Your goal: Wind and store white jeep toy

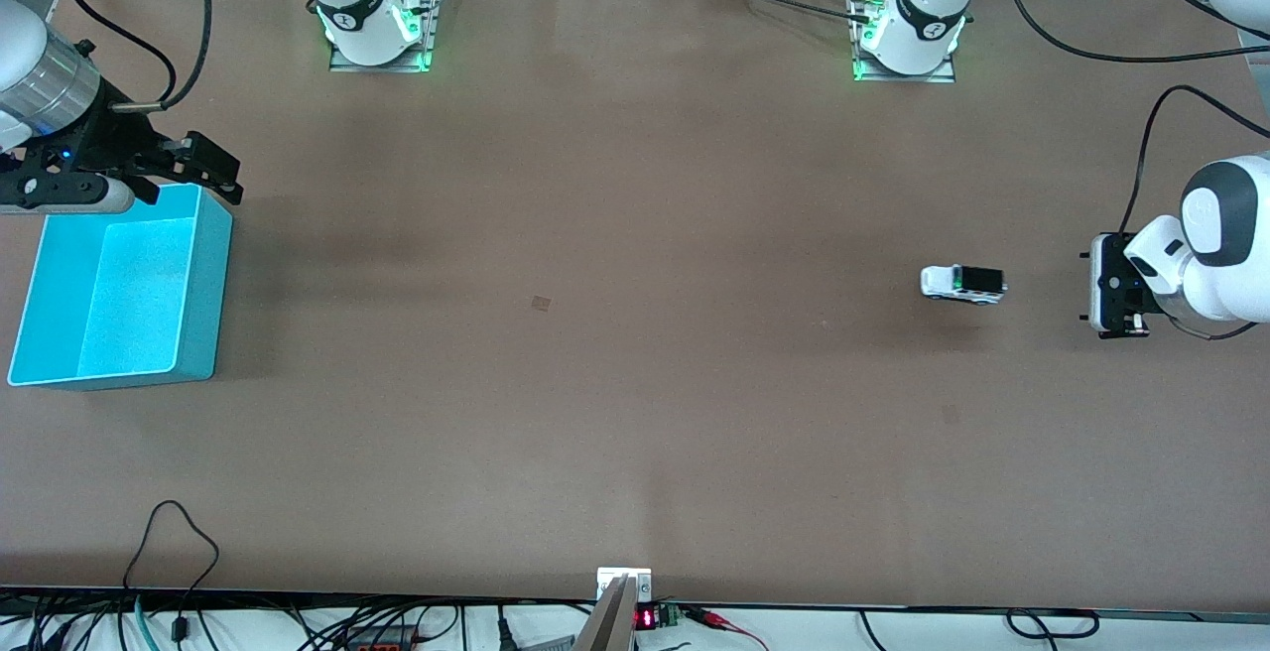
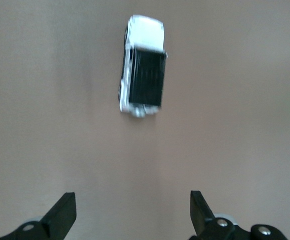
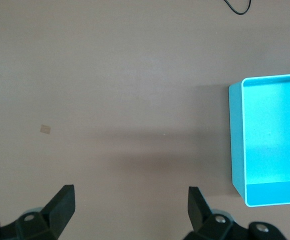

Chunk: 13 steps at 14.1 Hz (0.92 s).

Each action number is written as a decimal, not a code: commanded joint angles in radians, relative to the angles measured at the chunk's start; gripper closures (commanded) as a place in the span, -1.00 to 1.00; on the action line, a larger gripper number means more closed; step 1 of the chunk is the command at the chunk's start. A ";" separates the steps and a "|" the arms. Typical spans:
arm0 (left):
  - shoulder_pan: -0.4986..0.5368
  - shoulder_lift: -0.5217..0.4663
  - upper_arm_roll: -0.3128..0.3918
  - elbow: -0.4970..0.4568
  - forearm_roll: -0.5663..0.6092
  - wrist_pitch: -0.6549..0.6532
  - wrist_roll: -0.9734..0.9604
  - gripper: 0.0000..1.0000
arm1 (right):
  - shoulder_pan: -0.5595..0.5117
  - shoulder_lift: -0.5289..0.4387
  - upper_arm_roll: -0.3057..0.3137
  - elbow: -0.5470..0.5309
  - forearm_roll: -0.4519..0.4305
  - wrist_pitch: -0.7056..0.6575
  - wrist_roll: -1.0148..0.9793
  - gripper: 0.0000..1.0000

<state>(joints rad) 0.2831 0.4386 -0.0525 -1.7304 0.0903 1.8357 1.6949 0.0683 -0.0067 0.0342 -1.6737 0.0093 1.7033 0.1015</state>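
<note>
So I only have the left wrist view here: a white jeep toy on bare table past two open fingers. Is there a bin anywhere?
Observer: Yes, a teal bin sits at the right arm's end of the table, nothing in it.
Operator: Where's the right gripper?
Observer: The right gripper hangs open by the bin's rim, holding nothing.
Operator: And the jeep relative to the left arm?
Observer: The white jeep toy stands on its wheels toward the left arm's end; the left gripper is open beside it, apart.

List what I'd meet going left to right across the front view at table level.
teal bin → right end effector over the bin's corner → white jeep toy → left end effector
</note>
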 commanded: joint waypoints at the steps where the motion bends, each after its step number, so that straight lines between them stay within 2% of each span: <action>1: -0.021 -0.021 -0.006 0.028 0.037 -0.073 -0.165 -1.00 | -0.001 0.002 0.003 0.015 0.003 -0.014 0.001 -1.00; 4: -0.042 -0.043 -0.020 0.041 0.037 -0.147 -0.377 -1.00 | -0.001 0.002 0.003 0.015 0.003 -0.014 0.001 -1.00; 7: -0.048 -0.044 -0.070 0.083 0.026 -0.217 -0.626 -1.00 | -0.001 0.002 0.003 0.015 0.003 -0.014 0.001 -1.00; 10: -0.048 -0.044 -0.150 0.191 0.023 -0.379 -0.869 -1.00 | -0.001 0.001 0.003 0.015 0.003 -0.014 0.001 -1.00; 13: -0.051 -0.044 -0.194 0.294 0.023 -0.498 -1.101 -1.00 | -0.001 0.002 0.003 0.015 0.003 -0.014 0.001 -1.00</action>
<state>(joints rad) 0.2269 0.3927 -0.2142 -1.5063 0.1054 1.4116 0.7146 0.0683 -0.0067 0.0342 -1.6737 0.0093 1.7033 0.1015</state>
